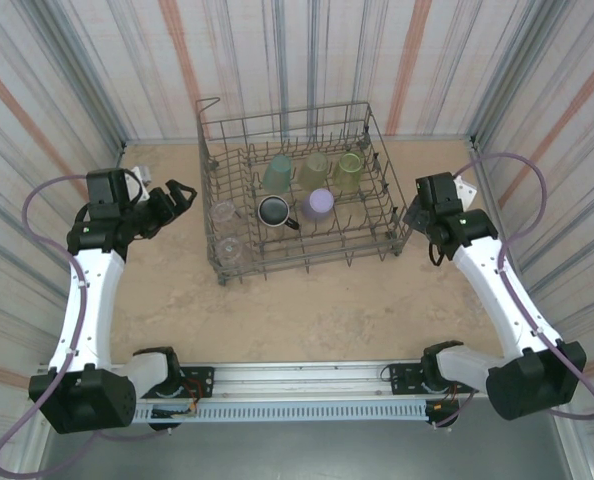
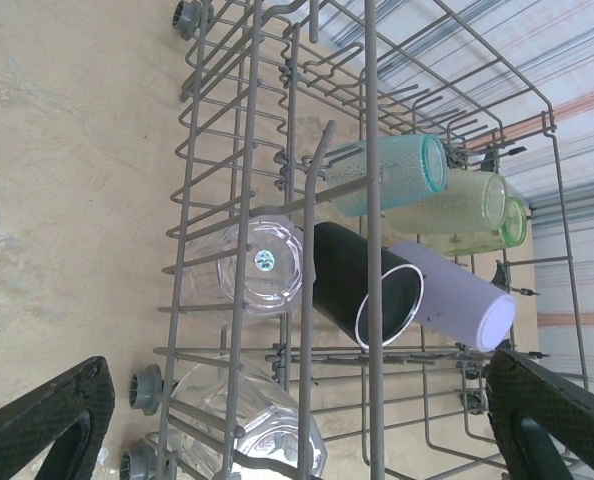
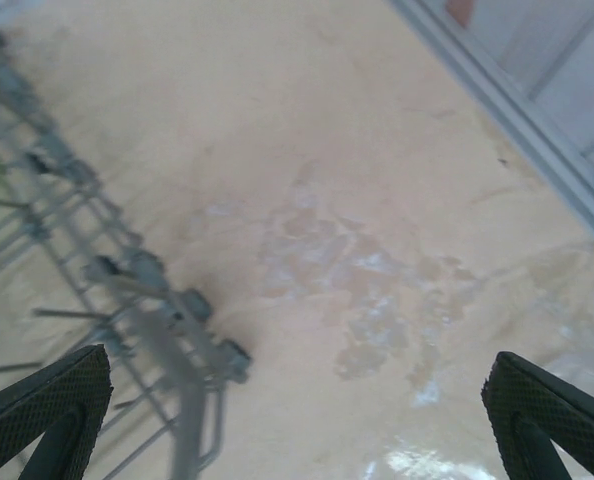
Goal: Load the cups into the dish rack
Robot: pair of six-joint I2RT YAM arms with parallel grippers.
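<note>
Dish rack (image 1: 312, 258) upper centre of top view, cups inside. My left gripper (image 1: 182, 192) by rack's left side, fingers spread, empty. My right gripper (image 1: 415, 213) by right side, spread, empty. Black mug (image 1: 273, 210) mid-rack, touching purple tumbler (image 1: 318, 204).

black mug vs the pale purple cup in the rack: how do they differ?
Colour: the black mug is dark and opaque; the pale purple cup is light.
Handle: the black mug has one; the pale purple cup has none.
Pose: the black mug shows its open mouth to the top camera; the pale purple cup shows its closed base, so it sits inverted.
Shared: both sit side by side inside the dish rack.
</note>
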